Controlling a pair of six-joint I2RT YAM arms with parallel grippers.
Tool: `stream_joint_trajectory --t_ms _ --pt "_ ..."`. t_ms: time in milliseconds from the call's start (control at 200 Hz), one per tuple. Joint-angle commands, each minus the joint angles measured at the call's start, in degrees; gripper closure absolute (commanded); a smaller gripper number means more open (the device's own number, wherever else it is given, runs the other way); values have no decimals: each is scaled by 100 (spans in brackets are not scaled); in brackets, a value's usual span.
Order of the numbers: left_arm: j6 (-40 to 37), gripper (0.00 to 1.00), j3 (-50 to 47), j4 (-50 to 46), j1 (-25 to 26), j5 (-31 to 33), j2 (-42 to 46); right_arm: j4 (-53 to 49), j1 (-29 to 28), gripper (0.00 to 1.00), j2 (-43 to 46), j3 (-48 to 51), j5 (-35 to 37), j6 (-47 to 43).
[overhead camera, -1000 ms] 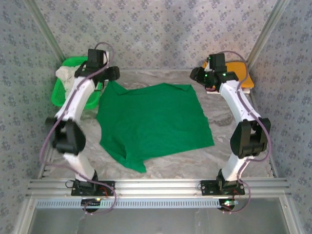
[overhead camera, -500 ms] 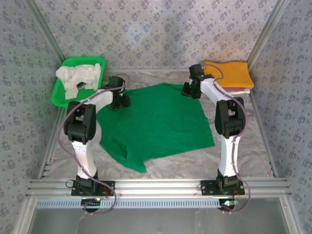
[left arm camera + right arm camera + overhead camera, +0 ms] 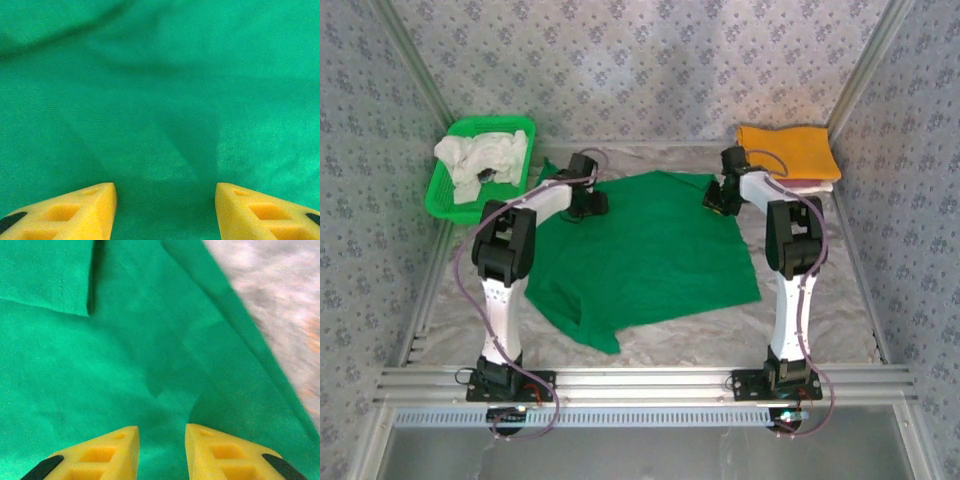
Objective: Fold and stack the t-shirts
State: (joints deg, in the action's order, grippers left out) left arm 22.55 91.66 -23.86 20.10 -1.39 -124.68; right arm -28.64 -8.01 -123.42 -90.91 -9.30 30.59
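One marbled table (image 3: 820, 320) carries everything. One bright green t-shirt (image 3: 640, 250) lies spread flat across its middle, a sleeve trailing toward the near left. Two arms reach over it, the left arm (image 3: 505, 250) to the shirt's far-left corner and the right arm (image 3: 792, 245) to its far-right corner. One green mesh basket (image 3: 440, 195) sits far left, holding crumpled whitish shirts (image 3: 475, 160) — how many, I cannot tell. Far right lies one folded orange-yellow t-shirt (image 3: 785, 150) on a dark red one and a pale one (image 3: 815, 184). The left gripper (image 3: 165, 210) hovers close over green cloth, fingers spread wide. The right gripper (image 3: 161, 450) — fingers only narrowly apart — hangs near the shirt's right edge.
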Motion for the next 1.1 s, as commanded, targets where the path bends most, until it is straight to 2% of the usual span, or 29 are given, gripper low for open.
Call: stream_joint_trajectory --t_ms 0,240,475,600,864,1094 --pt "-185 46 283 3 145 -347 -233 32 139 68 323 713 226 379" --pt "-387 45 764 -208 185 -346 -184 -108 306 73 977 1269 446 682" --pt "133 43 1167 -556 -554 -53 114 -240 308 72 1390 998 410 614" --pt "335 41 1771 -1007 -775 176 -202 -310 291 70 1517 879 455 589" --pt "495 40 3132 -1473 -841 58 -1195 -278 326 70 1555 891 358 590" --pt "817 41 3425 -1770 -832 205 -1479 -395 334 70 1614 827 341 369"
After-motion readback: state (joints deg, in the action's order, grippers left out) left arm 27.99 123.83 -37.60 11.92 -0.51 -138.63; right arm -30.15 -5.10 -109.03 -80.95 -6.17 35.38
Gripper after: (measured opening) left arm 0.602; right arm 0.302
